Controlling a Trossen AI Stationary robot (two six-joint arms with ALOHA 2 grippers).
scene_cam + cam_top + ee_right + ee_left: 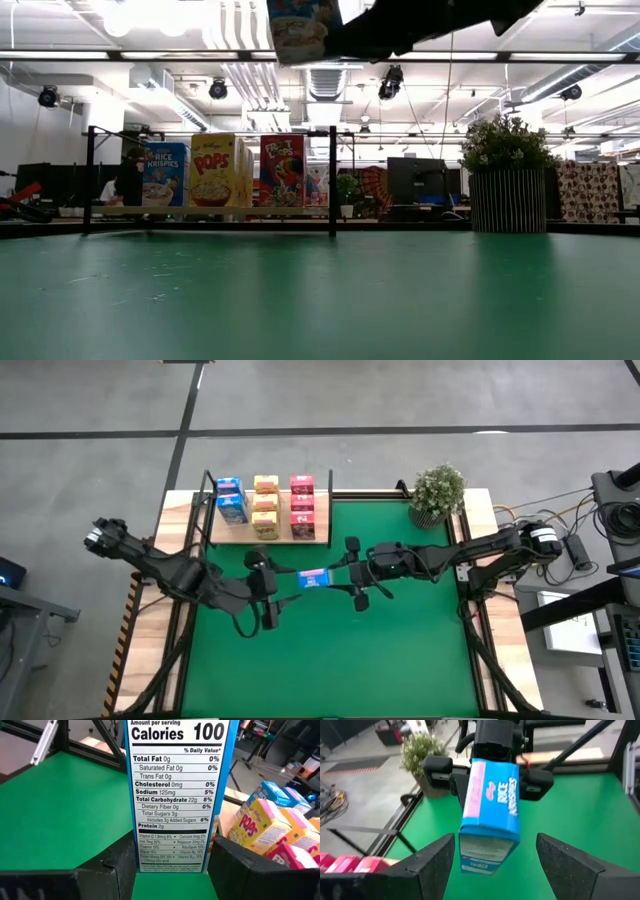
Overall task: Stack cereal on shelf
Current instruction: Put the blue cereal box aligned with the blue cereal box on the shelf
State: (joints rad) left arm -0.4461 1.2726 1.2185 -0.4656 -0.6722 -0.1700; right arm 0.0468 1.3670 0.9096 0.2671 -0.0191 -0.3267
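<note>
Cereal box [490,815], light and crushable, sits clamped in my right jaws by its narrow sides; left jaws gape empty close by.

Both arms matte black, slim jointed links – black cables looped alongside, white bands near shoulder ends. Left gripper [495,857]: broad wedge-shaped black fingers [432,862], flat inner faces. Right gripper [170,870]: same dark blocky fingers [250,870] – boxy black housing behind, seen from left wrist.
</note>
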